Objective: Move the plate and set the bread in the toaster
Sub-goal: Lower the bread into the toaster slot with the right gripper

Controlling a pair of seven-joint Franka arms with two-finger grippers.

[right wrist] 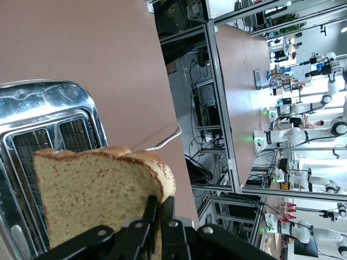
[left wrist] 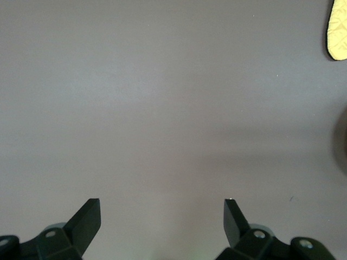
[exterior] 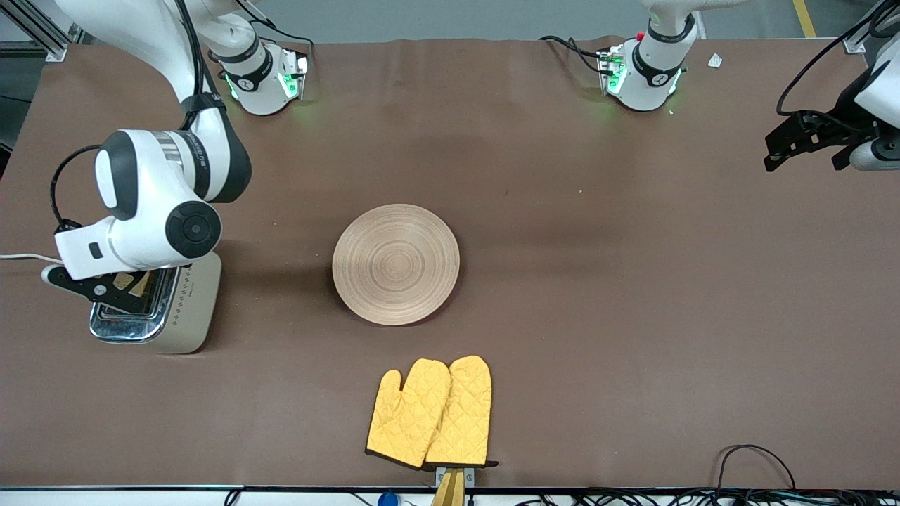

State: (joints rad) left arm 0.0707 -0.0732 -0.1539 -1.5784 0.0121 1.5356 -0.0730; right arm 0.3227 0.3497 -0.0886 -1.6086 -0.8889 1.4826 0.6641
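Note:
The beige toaster with a chrome top stands at the right arm's end of the table. My right gripper hangs just over its slots, shut on the crust edge of the brown speckled bread, which stands upright above the slots. In the front view only a bit of the bread shows under the wrist. The round wooden plate lies bare at the table's middle. My left gripper waits open over the left arm's end of the table, and its fingers hold nothing.
A pair of yellow oven mitts lies nearer to the front camera than the plate; one mitt's tip shows in the left wrist view. The toaster's white cord runs off the table's end. Cables lie along the front edge.

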